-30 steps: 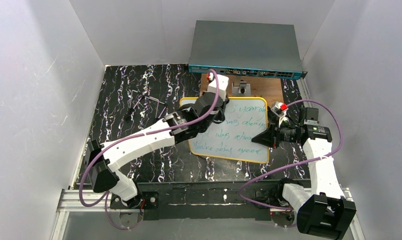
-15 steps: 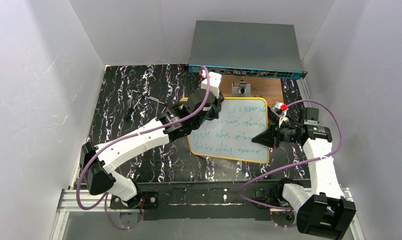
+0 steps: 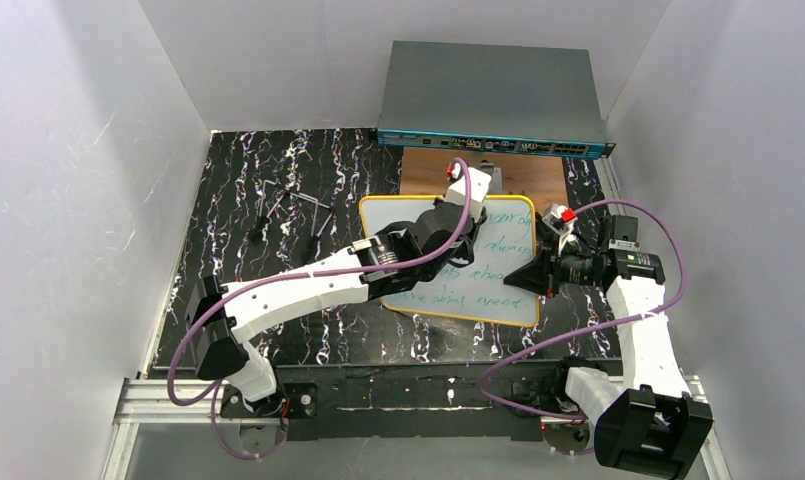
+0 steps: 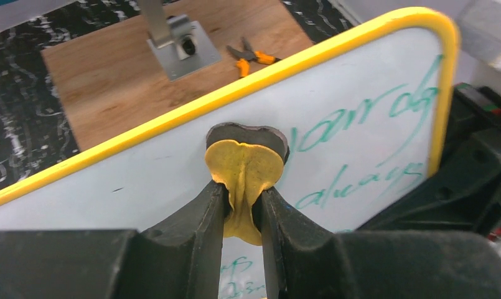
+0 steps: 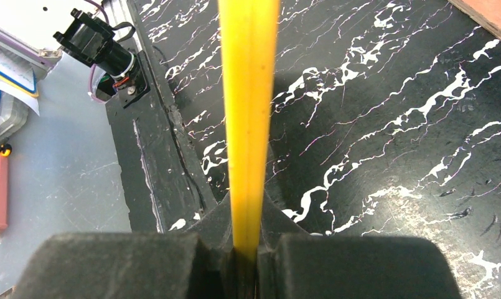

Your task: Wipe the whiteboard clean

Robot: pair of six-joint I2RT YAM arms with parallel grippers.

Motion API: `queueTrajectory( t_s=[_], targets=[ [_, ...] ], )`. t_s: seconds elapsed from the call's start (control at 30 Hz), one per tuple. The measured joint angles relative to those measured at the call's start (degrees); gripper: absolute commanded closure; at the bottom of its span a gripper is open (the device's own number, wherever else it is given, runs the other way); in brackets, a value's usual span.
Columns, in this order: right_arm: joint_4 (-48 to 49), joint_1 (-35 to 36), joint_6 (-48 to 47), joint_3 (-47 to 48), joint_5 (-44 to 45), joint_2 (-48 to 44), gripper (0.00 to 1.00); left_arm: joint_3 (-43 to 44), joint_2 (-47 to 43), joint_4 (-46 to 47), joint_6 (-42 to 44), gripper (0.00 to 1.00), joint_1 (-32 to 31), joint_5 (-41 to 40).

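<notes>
Several lines of green handwriting cover the right part of the whiteboard (image 3: 478,295), which is held up, tilted, centre-right above the black marbled table (image 3: 278,170); its strip along the far yellow rim is clean. Beyond the far edge is a wooden board (image 3: 533,178), and bare table opens to the left. The left gripper (image 4: 243,193), arm stretched diagonally over the whiteboard, pinches a yellow eraser pad (image 4: 244,165) against it. The right gripper (image 5: 246,246) clamps the right rim.
</notes>
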Motion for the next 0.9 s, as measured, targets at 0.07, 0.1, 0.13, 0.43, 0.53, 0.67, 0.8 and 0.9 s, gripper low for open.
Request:
queueTrajectory(
  t_s=[0.07, 0.1, 0.13, 0.43, 0.53, 0.67, 0.8, 0.9],
  targets=[
    [0.0, 0.0, 0.1, 0.0, 0.0, 0.0, 0.99, -0.8, -0.5, 0.1, 0.2, 1.0, 0.1, -2.5],
    [0.0, 0.0, 0.1, 0.0, 0.0, 0.0, 0.99, -1.6, -1.1, 0.1, 0.2, 1.0, 0.4, -3.5],
    [0.0, 0.0, 0.1, 0.0, 0.0, 0.0, 0.99, -2.4, -1.8, 0.1, 0.2, 1.0, 0.9, -4.2],
    [-0.1, -0.1, 0.3, 0.0, 0.0, 0.0, 0.99, -4.0, -4.5, -0.7, 0.2, 1.0, 3.9, -6.1],
    [-0.2, -0.1, 0.0, 0.0, 0.0, -0.1, 0.99, -2.3, -3.1, -1.3, 1.3, 1.0, 2.0, -7.7],
    [-0.2, -0.1, -0.3, 0.0, -0.1, -0.3, 0.99, 0.9, 0.2, -1.2, 2.2, 1.0, -1.2, -8.4],
    [-0.4, -0.2, -0.1, 0.0, 0.0, -0.4, 0.99, 3.0, 2.4, -1.9, 3.0, 1.0, -2.6, -9.2],
    [-0.4, -0.5, 0.7, 0.0, 0.2, -0.4, 0.99, 5.4, 4.1, -3.7, 4.0, 1.0, -2.6, -10.2]
  ],
)
